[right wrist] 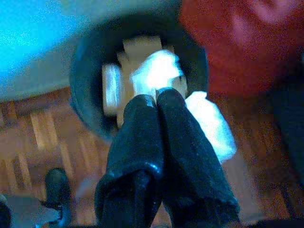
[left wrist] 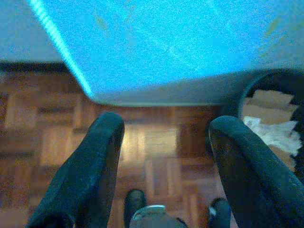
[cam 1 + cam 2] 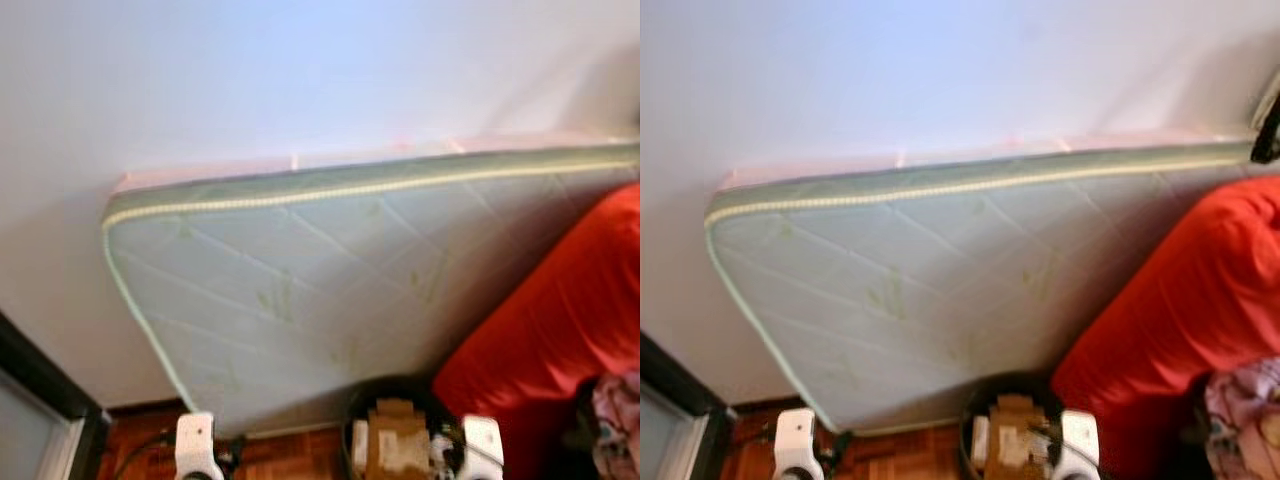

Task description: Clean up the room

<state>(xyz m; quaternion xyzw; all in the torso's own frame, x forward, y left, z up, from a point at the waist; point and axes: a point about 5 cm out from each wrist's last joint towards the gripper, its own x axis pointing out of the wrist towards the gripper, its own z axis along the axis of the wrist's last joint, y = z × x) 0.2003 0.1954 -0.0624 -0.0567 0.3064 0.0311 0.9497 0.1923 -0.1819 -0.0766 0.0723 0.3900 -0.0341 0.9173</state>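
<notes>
bin (image 3: 400, 400) cut off below, contents blurred

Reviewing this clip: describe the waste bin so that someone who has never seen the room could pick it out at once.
Find the pale quilted mattress leaning on the white wall. At its foot, on the parquet floor beside the red cover, stands the bin. It is round and dark, filled with cardboard pieces and white crumpled paper.

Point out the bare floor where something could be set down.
Bare parquet floor lies between the leaning mattress and the open left gripper. Crowded: the black bin full of cardboard, hemmed in by mattress and red cushion.
</notes>
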